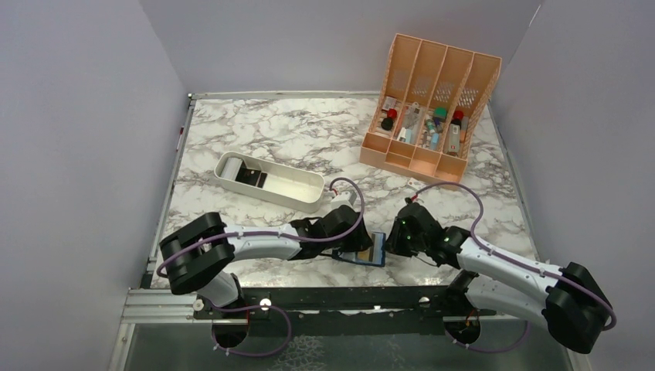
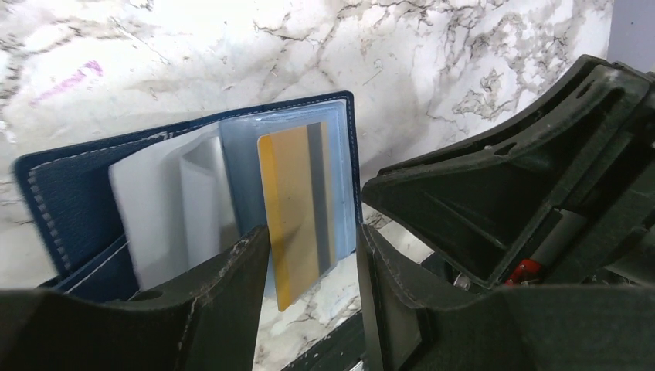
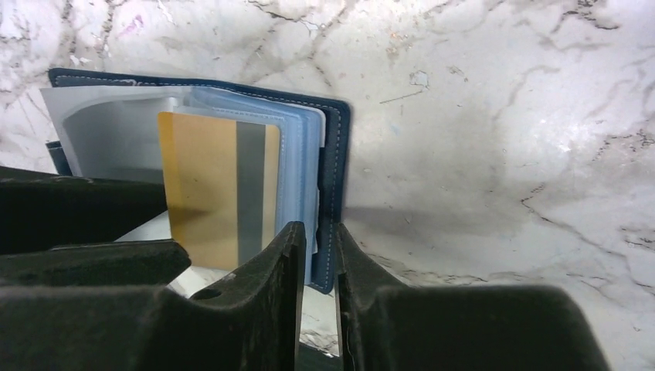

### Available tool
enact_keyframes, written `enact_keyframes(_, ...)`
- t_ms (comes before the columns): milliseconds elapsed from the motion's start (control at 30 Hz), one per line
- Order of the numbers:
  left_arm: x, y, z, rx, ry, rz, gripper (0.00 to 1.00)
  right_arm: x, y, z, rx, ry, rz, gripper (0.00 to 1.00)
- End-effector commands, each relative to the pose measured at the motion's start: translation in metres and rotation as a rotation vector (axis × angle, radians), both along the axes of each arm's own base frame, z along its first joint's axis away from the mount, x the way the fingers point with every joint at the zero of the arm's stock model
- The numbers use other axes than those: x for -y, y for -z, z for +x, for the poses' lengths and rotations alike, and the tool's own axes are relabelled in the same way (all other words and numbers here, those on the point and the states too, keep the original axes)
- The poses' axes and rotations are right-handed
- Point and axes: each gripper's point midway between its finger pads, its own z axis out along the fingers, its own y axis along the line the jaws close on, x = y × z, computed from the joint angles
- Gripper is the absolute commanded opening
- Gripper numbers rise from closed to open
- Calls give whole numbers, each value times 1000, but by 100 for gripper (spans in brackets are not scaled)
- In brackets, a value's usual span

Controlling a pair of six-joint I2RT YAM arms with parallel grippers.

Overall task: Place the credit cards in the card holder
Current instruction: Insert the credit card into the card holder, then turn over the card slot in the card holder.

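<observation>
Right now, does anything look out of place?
Yes: the gold card sticks out of its sleeve in the open card holder. It is only partly inside its clear sleeve and sits slightly tilted.

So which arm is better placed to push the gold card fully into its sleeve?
Left. The left tool stands open around the protruding end of the gold card; the right tool is part open at the edge of the card holder, not gripping it.
</observation>
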Motion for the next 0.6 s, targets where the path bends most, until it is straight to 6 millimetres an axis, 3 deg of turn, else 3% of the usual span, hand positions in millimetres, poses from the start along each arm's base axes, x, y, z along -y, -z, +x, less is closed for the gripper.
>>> enact_keyframes(0, -15, -21, 7, 75, -6, 58, 48, -5, -11, 4, 19, -10, 12, 26)
enact_keyframes(167, -38, -21, 12, 115, -18, 158, 51, -26, -24, -1, 46, -74, 147, 32)
enact_keyframes(300, -44, -18, 10, 111, -15, 158, 51, -33, -32, 1, 70, -84, 196, 32)
enact_keyframes(567, -64, -7, 15, 131, -11, 291, 52, -38, -27, 1, 34, -75, 201, 34)
